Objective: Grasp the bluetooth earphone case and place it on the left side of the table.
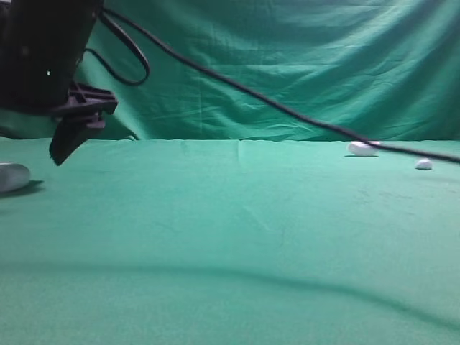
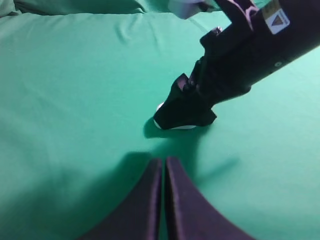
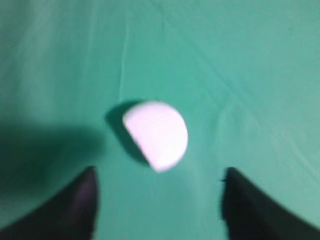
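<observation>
In the high view the case (image 1: pixel 10 177) lies at the far left edge of the bench (image 1: pixel 230 237), cut off by the frame. It is a smooth, white, rounded shape casting a dark shadow on the cloth. Above it and a little to its right hangs the right hand (image 1: pixel 68 140), a matte black wedge pointing down and left, clear of the case. From this side I cannot tell its gap. A thin black cable (image 1: pixel 273 104) runs from that arm down to the right, across the draped, creased green backdrop (image 1: pixel 302 65). The bench cloth is the same plain green, with soft folds. Far right sits a small white oblong lump (image 1: pixel 363 149) under the cable, and a tiny white pebble (image 1: pixel 424 164) just beyond it.

From the left wrist, the left hand (image 2: pixel 164 162) shows two dark tapered fingers pressed together, holding nothing, above bare cloth (image 2: pixel 75 100). Ahead, the right hand (image 2: pixel 182 117) comes in from the upper right, its blocky black tip low over the case (image 2: pixel 177 128), of which only a white sliver shows.

From the right wrist, the right hand (image 3: pixel 160 190) has its two dark fingers (image 3: pixel 82 200) wide apart. The case (image 3: pixel 156 134) rests on the cloth ahead of them, untouched. It is blurred, glossy white, rounded with one straighter edge.
</observation>
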You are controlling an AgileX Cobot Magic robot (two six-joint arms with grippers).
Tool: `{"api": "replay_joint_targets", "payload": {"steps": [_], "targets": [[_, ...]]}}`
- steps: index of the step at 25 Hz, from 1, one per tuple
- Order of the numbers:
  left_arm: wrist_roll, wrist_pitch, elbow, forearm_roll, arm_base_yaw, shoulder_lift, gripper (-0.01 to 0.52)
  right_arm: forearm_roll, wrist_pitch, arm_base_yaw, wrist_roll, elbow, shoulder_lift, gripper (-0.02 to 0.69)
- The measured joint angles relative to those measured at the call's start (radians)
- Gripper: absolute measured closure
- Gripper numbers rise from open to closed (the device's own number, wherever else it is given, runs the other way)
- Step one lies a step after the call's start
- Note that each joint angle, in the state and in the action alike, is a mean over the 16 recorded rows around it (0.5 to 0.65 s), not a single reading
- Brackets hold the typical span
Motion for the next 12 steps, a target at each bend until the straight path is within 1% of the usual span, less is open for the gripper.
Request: {"api": "replay_joint_targets", "payload": {"steps": [4, 7, 9, 12], "targets": [[0.000, 0.000, 0.000, 0.000, 0.000, 0.000, 0.514, -0.028, 0.154, -0.013, 0.006, -0.051, -0.080, 0.522], [0.000, 0.000, 0.000, 0.000, 0.000, 0.000, 0.514, -0.036, 0.221, -0.032, 0.007, -0.053, -0.156, 0.615], [0.000, 0.000, 0.000, 0.000, 0.000, 0.000, 0.514, -0.034, 0.241, -0.049, 0.008, -0.028, -0.216, 0.649], [0.000, 0.000, 0.000, 0.000, 0.000, 0.000, 0.514, -0.020, 0.250, -0.084, 0.010, 0.043, -0.321, 0.665]]}}
